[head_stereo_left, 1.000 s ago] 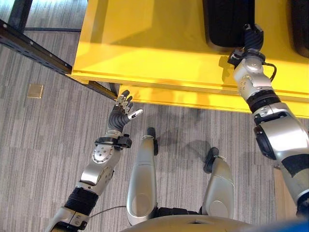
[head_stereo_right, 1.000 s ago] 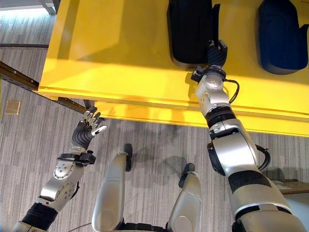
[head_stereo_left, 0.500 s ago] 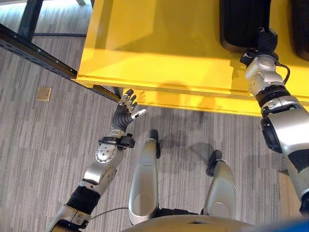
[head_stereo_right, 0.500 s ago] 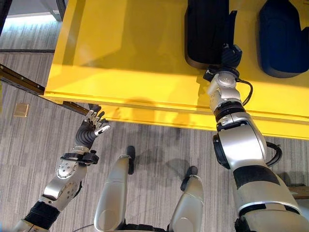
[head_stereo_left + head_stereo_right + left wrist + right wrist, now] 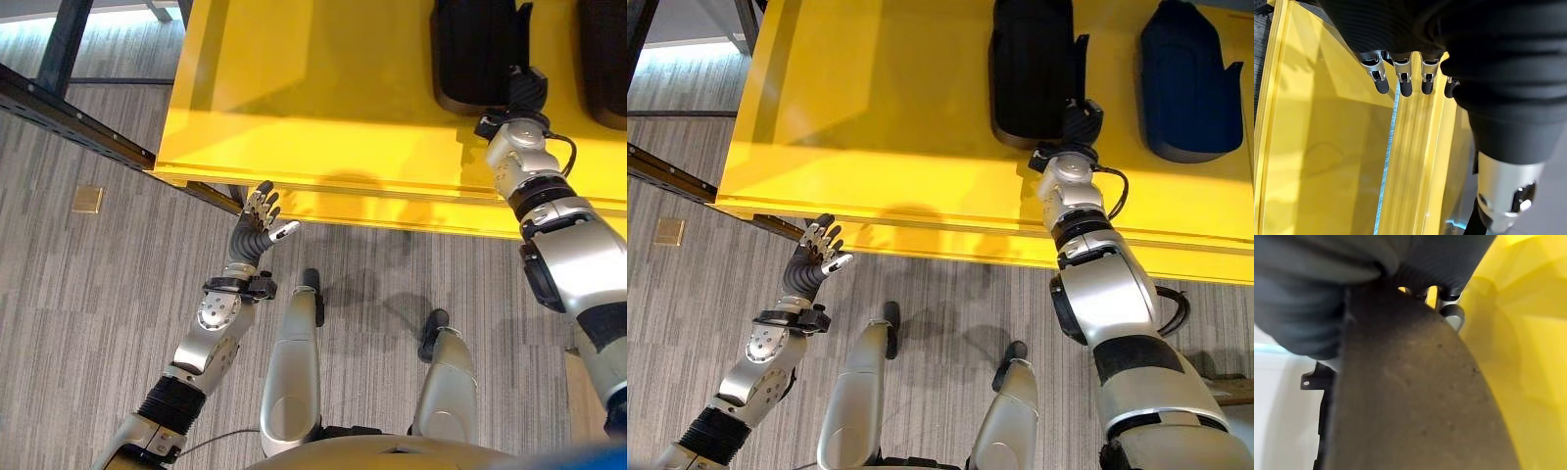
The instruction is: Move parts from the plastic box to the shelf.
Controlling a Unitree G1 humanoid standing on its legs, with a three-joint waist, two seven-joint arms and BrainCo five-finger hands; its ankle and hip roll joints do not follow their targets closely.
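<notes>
Grey striped carpet [image 5: 88, 294] lies below a yellow shelf [image 5: 882, 108]. On the shelf rest a black part [image 5: 1031, 69] and, further right, a dark blue part [image 5: 1190, 83]. Right hand [image 5: 1078, 122] grips the black part's near edge. Left hand [image 5: 816, 257] hovers below the shelf's front edge, fingers spread, empty.

Robot arms and hands: silver-grey shells, dark ribbed covers.
Left arm [image 5: 211, 328]: smooth silver-grey casing, black ribbed band near the elbow, round disc with small screw holes at the forearm, black clamp at the wrist. Left hand [image 5: 257, 223]: dark ribbed cover over back and wrist, silver fingers [image 5: 1380, 78] with dark rounded tips, pale silver thumb. Right arm [image 5: 1107, 294]: bulkier silver shells split by black bands, with a rounded silver wrist housing. Right hand [image 5: 1077, 122]: same dark ribbed cover.
</notes>
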